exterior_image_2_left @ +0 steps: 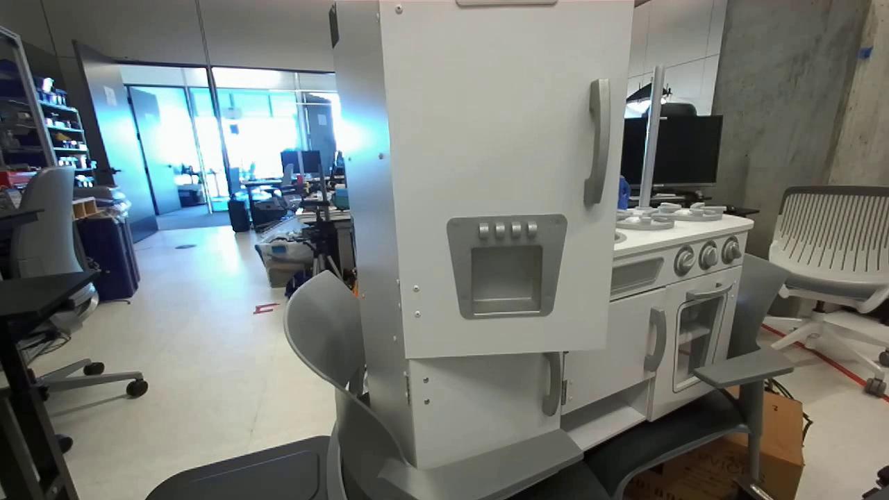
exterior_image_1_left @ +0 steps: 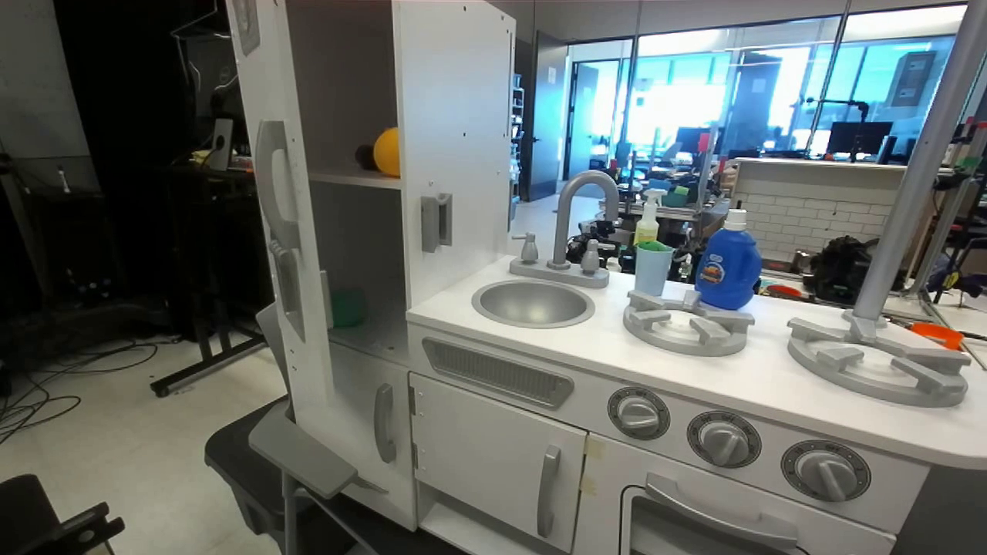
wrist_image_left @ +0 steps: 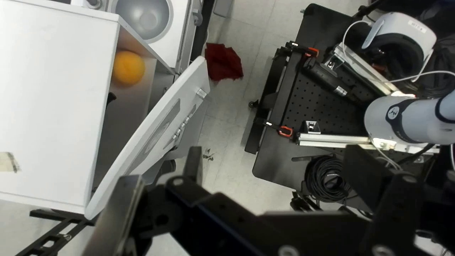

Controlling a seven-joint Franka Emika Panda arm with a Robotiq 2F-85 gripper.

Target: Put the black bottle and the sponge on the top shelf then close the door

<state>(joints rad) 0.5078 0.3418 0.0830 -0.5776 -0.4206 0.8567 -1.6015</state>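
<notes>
"On the top shelf (exterior_image_1_left: 347, 180), which items are resting?"

"The sponge (wrist_image_left: 128, 67) is sitting there, and the black bottle (wrist_image_left: 111, 97) is showing its dark end near it."

"How are the door (exterior_image_2_left: 507, 160) and the claw (wrist_image_left: 275, 167) standing?"

"The door is standing partly open, its grey handle (exterior_image_2_left: 603, 142) facing outward. In the wrist view, the claw is standing with its jaws wide apart."

"What is the surface (exterior_image_1_left: 601, 339) beside the cabinet (exterior_image_1_left: 455, 92) carrying?"

"It is carrying a blue bottle (exterior_image_1_left: 727, 262) and a pale cup (exterior_image_1_left: 653, 271)."
</notes>
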